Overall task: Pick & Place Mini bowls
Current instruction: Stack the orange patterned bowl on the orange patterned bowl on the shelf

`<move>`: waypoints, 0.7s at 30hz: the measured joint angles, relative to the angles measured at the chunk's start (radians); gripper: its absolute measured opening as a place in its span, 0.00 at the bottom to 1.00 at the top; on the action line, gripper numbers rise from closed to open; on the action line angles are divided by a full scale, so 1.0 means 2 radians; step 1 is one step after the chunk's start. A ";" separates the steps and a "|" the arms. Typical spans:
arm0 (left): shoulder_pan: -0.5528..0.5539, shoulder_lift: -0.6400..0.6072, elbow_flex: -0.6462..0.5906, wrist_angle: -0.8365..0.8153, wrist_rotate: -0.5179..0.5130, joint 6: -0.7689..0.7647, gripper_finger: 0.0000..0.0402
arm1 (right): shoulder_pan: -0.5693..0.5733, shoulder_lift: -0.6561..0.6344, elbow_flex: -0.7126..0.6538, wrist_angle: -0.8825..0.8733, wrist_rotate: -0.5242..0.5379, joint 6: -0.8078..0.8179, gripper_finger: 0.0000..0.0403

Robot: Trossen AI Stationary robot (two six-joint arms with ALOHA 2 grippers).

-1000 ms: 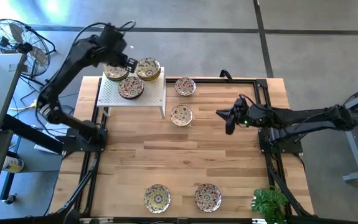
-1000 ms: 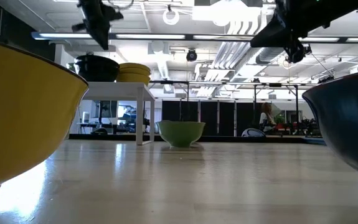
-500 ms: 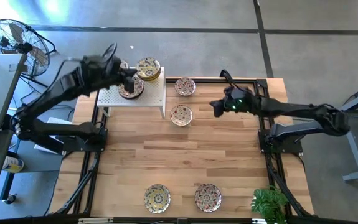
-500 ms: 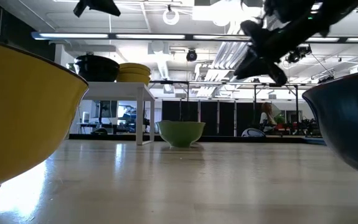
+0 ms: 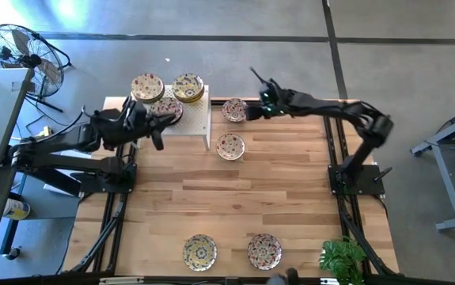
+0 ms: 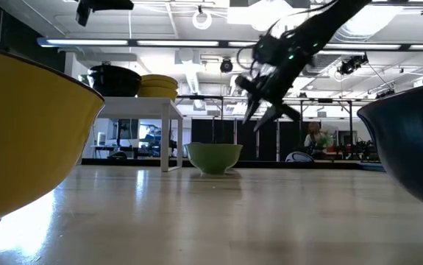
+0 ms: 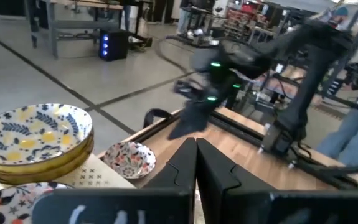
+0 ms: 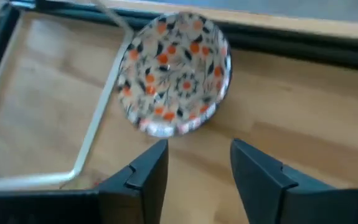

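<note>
Mini bowls point(image 5: 166, 111) sit in three stacks on a white stand point(image 5: 195, 127) at the far left. Two more rest on the table beside it, one at the far edge point(image 5: 235, 109) and one nearer point(image 5: 230, 146). Another two point(image 5: 199, 252) lie by the near edge. My right gripper point(image 5: 252, 111) hangs open just right of the far-edge bowl point(image 8: 175, 71), above the table, its fingers point(image 8: 144, 168) short of the rim. My left gripper point(image 5: 157, 133) is shut and empty at the stand's near left corner, fingers point(image 7: 195, 162) together.
A black frame rail point(image 5: 334, 142) runs round the table. A potted plant point(image 5: 342, 257) stands at the near right corner and a fan point(image 5: 21, 47) on the floor at the far left. A person point(image 7: 353, 124) stands beyond the table.
My right gripper has swung from mid-table toward the far edge and left, dropped beside the far-edge bowl and opened. My left gripper has pulled back from above the stand's bowls toward the near edge, staying shut. No bowl has moved.
</note>
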 joint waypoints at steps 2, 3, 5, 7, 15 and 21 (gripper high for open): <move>-0.013 -0.005 -0.001 -0.007 -0.011 0.002 0.00 | -0.007 0.035 0.027 -0.003 0.000 0.000 0.40; -0.019 -0.010 -0.001 -0.013 -0.016 0.002 0.00 | -0.012 0.051 0.038 -0.004 0.000 0.004 0.40; -0.027 -0.024 -0.002 -0.023 -0.024 0.006 0.00 | -0.019 0.081 0.057 -0.007 0.001 0.013 0.40; -0.033 -0.037 -0.001 -0.032 -0.026 0.009 0.00 | -0.024 0.107 0.073 -0.009 -0.004 0.015 0.39; -0.040 -0.066 -0.001 -0.064 -0.017 0.008 0.00 | -0.020 0.168 0.111 -0.008 -0.011 0.034 0.32; -0.039 -0.068 -0.001 -0.087 0.026 0.011 0.00 | -0.016 0.171 0.113 -0.004 -0.001 0.042 0.19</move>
